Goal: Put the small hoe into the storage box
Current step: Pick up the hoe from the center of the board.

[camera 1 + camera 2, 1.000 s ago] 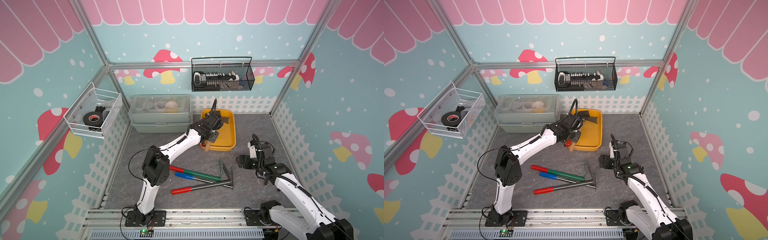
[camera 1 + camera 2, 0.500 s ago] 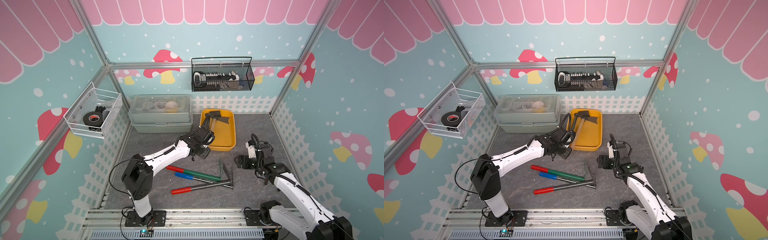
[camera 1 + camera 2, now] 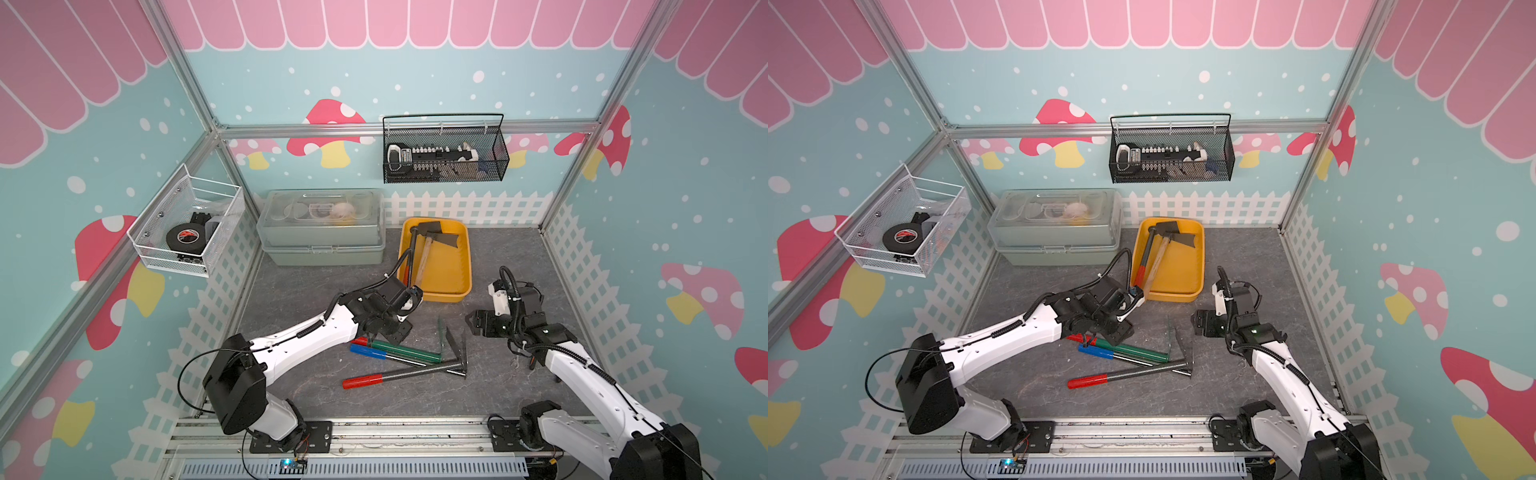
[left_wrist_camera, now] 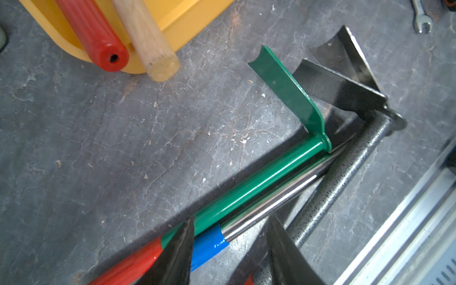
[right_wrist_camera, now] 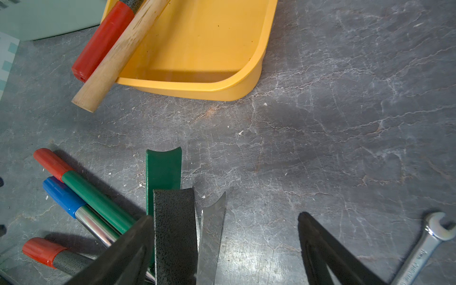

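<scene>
Above the desk, our left hand hangs parted, empty, astride the blue grip of the chrome small hoe lying against the green hoe; stiff, blade-heavy, slick-shafted, we judge, so pinch that grip. Rightward: storage box, then our right hand, spread, empty.

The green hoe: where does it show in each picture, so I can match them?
In a top view: green hoe, mid-floor among the loose hoes.
In a top view: green hoe, same spot.
Left wrist: green hoe, beside the blue-grip hoe.
Right wrist: green hoe, beside the blue-grip hoe.
Shared landmark: the yellow storage box.
</scene>
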Robot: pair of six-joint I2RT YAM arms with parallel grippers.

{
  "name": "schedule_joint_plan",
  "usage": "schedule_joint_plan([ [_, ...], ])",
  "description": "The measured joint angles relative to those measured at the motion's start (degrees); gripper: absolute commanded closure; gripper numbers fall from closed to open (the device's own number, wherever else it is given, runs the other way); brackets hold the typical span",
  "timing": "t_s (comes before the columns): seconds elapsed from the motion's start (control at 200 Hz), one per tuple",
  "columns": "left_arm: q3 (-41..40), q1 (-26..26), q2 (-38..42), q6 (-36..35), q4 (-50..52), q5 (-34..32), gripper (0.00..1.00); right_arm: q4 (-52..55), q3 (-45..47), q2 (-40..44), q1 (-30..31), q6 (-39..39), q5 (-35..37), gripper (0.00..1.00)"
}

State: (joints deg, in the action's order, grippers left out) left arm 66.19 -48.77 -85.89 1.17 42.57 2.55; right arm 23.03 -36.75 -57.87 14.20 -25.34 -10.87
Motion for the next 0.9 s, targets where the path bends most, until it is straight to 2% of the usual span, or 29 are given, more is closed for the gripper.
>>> schedule_joint_plan([
  [0.475, -6.23, -7.85, 1.81, 2.54, 1.97, 1.6, 0.5, 0.0, 0.0, -0.13, 0.0, 0.0, -0.74, 0.1],
  [0.67, -6.71, -11.34, -2.38, 4.04, 1.62, 1.11, 0.51, 0.24, -0.17, -0.15, 0.0, 0.07, -0.72, 0.1],
  [0.901, -7.06, -11.76, -6.67, 4.61, 1.27, 1.11, 0.51, 0.98, -0.52, -0.13, 0.0, 0.24, -0.72, 0.1],
])
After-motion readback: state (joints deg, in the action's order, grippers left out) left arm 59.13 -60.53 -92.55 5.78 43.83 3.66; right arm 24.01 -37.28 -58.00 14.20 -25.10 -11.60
